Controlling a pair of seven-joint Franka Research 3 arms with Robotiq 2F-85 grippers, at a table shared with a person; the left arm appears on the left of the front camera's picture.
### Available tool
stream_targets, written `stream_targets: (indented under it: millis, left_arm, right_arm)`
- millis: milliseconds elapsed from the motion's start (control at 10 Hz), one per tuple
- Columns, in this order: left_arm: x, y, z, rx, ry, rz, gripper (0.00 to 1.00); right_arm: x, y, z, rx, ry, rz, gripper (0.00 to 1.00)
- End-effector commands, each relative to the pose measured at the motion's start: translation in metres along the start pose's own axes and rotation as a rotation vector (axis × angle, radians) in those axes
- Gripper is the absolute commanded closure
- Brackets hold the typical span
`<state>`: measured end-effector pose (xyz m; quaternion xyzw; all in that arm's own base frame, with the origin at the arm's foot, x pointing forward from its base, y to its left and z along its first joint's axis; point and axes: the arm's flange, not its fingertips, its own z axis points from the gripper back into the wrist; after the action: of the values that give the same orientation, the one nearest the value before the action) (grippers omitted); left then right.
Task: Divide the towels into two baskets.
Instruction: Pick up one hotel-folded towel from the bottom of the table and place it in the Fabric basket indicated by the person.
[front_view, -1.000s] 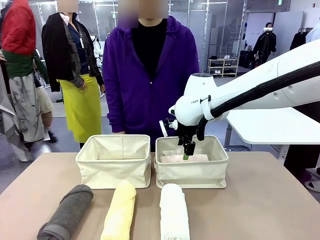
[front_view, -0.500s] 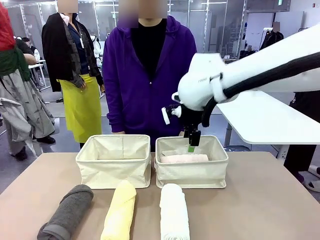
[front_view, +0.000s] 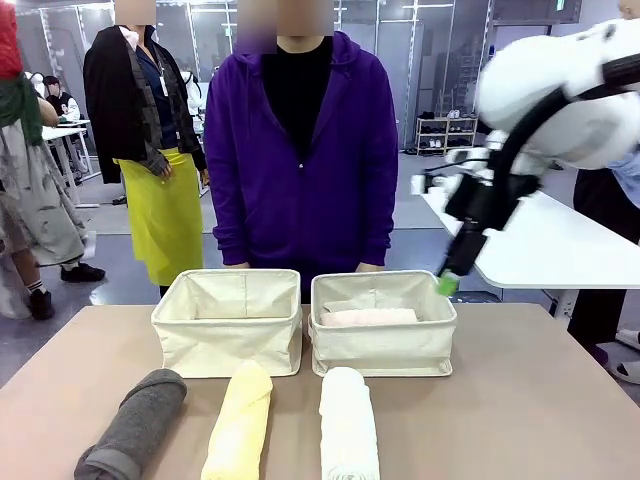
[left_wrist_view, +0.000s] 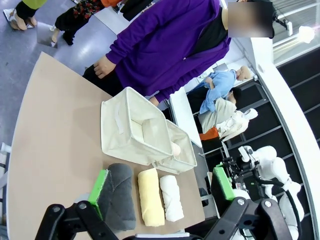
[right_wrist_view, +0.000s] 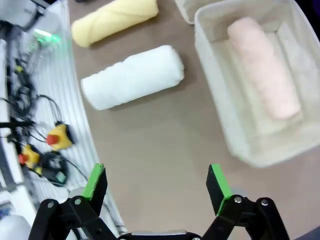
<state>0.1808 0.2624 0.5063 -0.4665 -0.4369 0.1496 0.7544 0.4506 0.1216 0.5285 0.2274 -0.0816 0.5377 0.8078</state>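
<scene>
Right end effector (front_view: 449, 282) — released, empty — has swung up off the pink towel (front_view: 367, 317).

On the table (front_view: 520, 400), left basket (front_view: 226, 335) and right basket (front_view: 383, 348) stand side by side, with a person (front_view: 300, 160) behind them on the far side. An inner towel (front_view: 368, 317) lies in the right basket. Nearer, in a row: left towel (front_view: 133, 423), middle towel (front_view: 240, 418), right towel (front_view: 348, 425).

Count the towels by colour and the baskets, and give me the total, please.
Dark grey towel: 1
Pale yellow towel: 1
White towel: 1
Pale pink towel: 1
Baskets: 2 (left basket, right basket)
Total: 6
</scene>
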Motion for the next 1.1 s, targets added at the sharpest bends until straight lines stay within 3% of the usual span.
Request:
stream_targets:
  millis: [0,200,300,400,800,1000]
  left_arm:
    - [0.001,0.0,0.001,-0.009,-0.002,-0.012,0.0]
    - [0.001,0.0,0.001,-0.009,-0.002,-0.012,0.0]
    - [0.001,0.0,0.001,-0.009,-0.002,-0.012,0.0]
    - [0.001,0.0,0.001,-0.009,-0.002,-0.012,0.0]
    - [0.001,0.0,0.001,-0.009,-0.002,-0.012,0.0]
    - [0.001,0.0,0.001,-0.009,-0.002,-0.012,0.0]
  right_arm:
    - [-0.069,0.011,0.008,0.079,-0.147,-0.158,0.0]
    - [-0.17,0.011,0.034,0.162,-0.358,-0.307,0.0]
    - [-0.255,0.007,0.042,0.216,-0.555,-0.425,0.0]
    - [-0.26,0.007,0.042,0.22,-0.564,-0.435,0.0]
    - [-0.372,0.034,0.009,0.244,-0.864,-0.64,0.0]
    - [-0.399,0.044,-0.014,0.262,-0.94,-0.692,0.0]
